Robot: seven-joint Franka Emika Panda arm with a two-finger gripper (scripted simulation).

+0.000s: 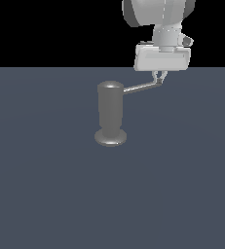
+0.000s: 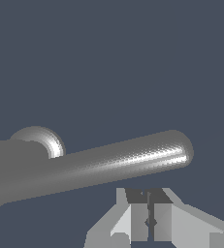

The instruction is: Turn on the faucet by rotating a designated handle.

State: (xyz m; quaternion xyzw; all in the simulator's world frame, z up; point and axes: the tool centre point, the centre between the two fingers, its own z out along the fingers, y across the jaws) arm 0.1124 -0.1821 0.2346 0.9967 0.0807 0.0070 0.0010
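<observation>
The faucet (image 1: 110, 113), a dull-grey metallic upright cylinder with a flat rounded top and a wider flared round base, is standing alone near the middle of a plain slate-blue floor (image 1: 46, 194). Its handle (image 1: 140, 88), a thin straight grey metallic rod with a rounded tip, is projecting sideways from near the cylinder's top toward the exterior view's right, rising slightly as it goes. In the wrist view the rod (image 2: 123, 162) is crossing the frame with its rounded end free, and the flared base (image 2: 40, 140) is peeking out behind it.

The white gripper (image 1: 159, 78) of the arm is hanging right at the rod's tip. In the wrist view its fingers (image 2: 140, 218) are pressing together with only a hairline seam between them, and nothing is lying between them, so they are clenched on nothing and sitting beside the rod, not around it. Whether they are actually touching the tip is hard to tell.

The handle is looking rigid, smooth and probably slippery, so it is likely to pivot stiffly about the body instead of bending. The far tip is seeming the best place to push, since it offers the most leverage; a sideways shove with the closed fingers may slide off the rounded end.
</observation>
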